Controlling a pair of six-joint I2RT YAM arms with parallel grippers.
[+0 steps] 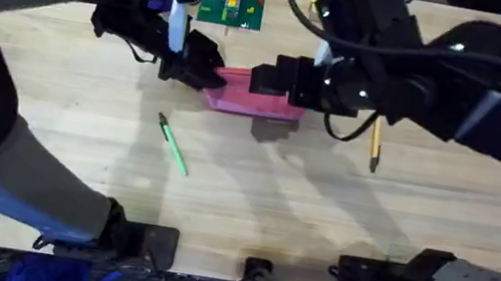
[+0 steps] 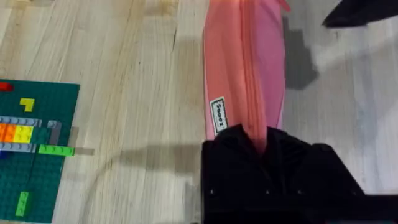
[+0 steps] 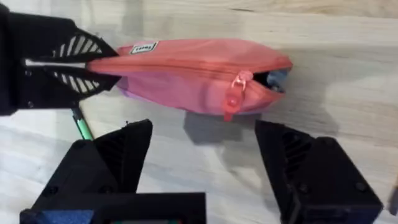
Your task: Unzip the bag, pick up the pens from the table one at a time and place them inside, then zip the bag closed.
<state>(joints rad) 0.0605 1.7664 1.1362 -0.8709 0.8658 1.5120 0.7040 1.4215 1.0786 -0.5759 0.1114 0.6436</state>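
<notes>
The left hand (image 3: 93, 64) pinches one end of the bag (image 3: 199, 74); the right hand (image 3: 202, 168) gapes wide beside the bag's zipper pull (image 3: 235, 93).

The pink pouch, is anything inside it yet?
The soft pink fabric pouch is unzipped only slightly at one end; something bluish shows in the gap, the rest hidden. The thin green pen lies on the wooden table.

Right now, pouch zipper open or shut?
Barely open: the zipper pull sits near one end of the pink pouch, a short gap past it.
</notes>
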